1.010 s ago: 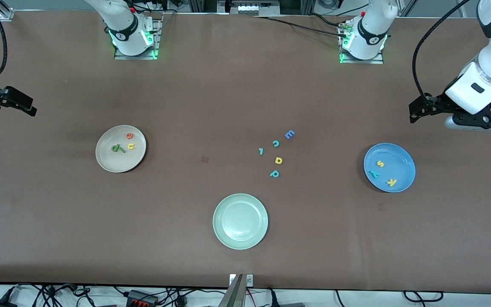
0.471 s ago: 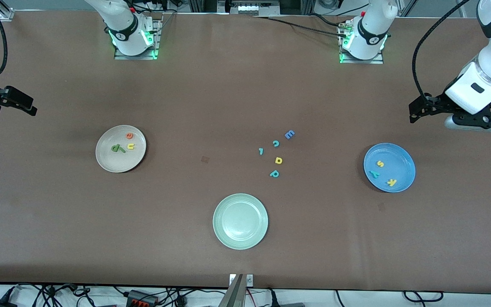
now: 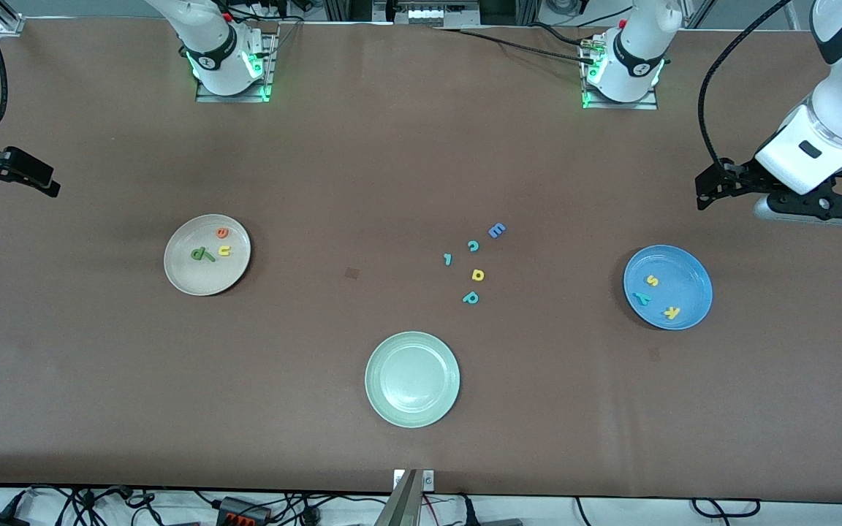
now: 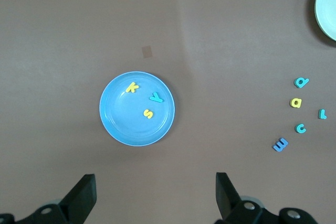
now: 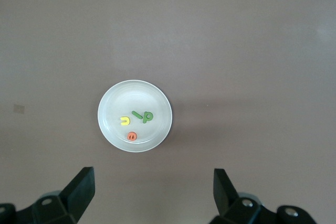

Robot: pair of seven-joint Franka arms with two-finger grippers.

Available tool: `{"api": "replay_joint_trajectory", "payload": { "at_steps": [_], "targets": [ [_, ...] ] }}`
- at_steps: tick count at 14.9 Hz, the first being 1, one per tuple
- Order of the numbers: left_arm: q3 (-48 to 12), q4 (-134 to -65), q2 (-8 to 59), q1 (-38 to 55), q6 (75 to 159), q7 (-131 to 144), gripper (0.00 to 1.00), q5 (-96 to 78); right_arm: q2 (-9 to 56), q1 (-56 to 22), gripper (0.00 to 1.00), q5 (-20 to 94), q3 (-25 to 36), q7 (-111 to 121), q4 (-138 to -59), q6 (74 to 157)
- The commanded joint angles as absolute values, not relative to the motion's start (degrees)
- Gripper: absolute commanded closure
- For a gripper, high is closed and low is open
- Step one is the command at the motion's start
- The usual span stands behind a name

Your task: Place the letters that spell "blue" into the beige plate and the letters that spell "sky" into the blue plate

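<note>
- At the right arm's end of the table, the right gripper (image 3: 23, 175) hangs in the air over bare table, its jaws spread wide and holding nothing.
- Next along, the beige plate (image 3: 191, 281) holds the orange e (image 3: 222, 233), the yellow u (image 3: 224, 250), the green b (image 3: 199, 253) and the thin green l (image 3: 210, 255), which touches the b; the right wrist view looks straight down on this plate (image 5: 157, 129).
- Near the table's middle lie loose letters: a teal l-like piece (image 3: 448, 258), a teal c (image 3: 473, 246), a blue E (image 3: 496, 231), a yellow a (image 3: 478, 275) and a teal p (image 3: 471, 297).
- A pale green plate (image 3: 384, 409) sits nearer the front camera than those letters.
- Toward the left arm's end, the blue plate (image 3: 691, 274) holds the yellow s (image 3: 652, 280), the teal y (image 3: 641, 298) and the yellow k (image 3: 672, 313).
- Last, the left gripper (image 3: 713, 191) hovers above bare table, jaws fully apart and empty.
</note>
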State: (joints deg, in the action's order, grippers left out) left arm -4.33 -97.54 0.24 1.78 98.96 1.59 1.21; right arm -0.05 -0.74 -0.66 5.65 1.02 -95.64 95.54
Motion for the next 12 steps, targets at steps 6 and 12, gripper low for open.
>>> {"api": "replay_joint_trajectory", "payload": {
  "at_steps": [6,12],
  "targets": [
    [-4.48,-95.80,0.79,1.49,97.56,0.62,0.00,-0.26,-2.72,0.09,0.00,-1.76,5.62,0.97,-97.12,93.96],
    [-4.57,-95.80,0.79,1.49,97.56,0.62,0.00,-0.26,-2.72,0.09,0.00,-1.76,5.62,0.97,-97.12,93.96]
  ]
}}
